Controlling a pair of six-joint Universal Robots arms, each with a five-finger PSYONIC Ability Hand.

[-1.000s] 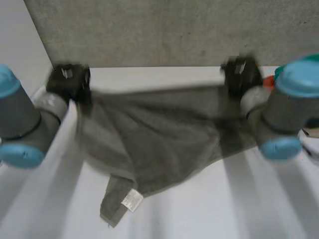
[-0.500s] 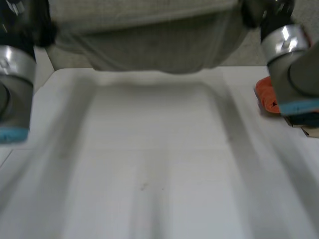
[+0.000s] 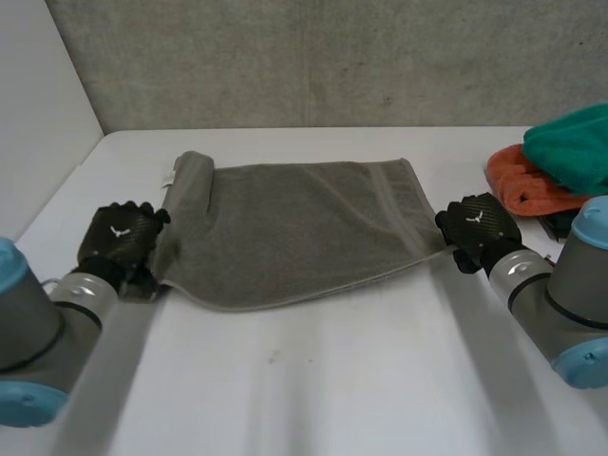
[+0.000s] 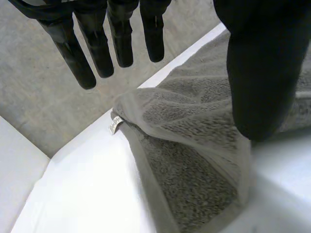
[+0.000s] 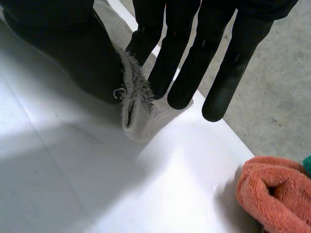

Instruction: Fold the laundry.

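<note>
Grey towel [image 3: 304, 228] lies spread on the bench [image 3: 313, 389], its near edge running between my hands.

- **Left hand:** My left hand [image 3: 119, 237] sits at the near left corner. Its fingers [image 4: 97, 53] are straight and clear of the cloth, with the thumb over the hem and nothing gripped.
- **Right hand:** My right hand [image 3: 480, 223] pinches the near right corner between thumb and fingers [image 5: 182, 73].
- **Finding:** The left edge is turned over on itself beside the label [image 4: 115, 126].
- **Recommendation:** Flatten that flap and take a firm pinch on the left corner. Draw the near edge taut and level, then carry both corners to the far edge together.
</note>
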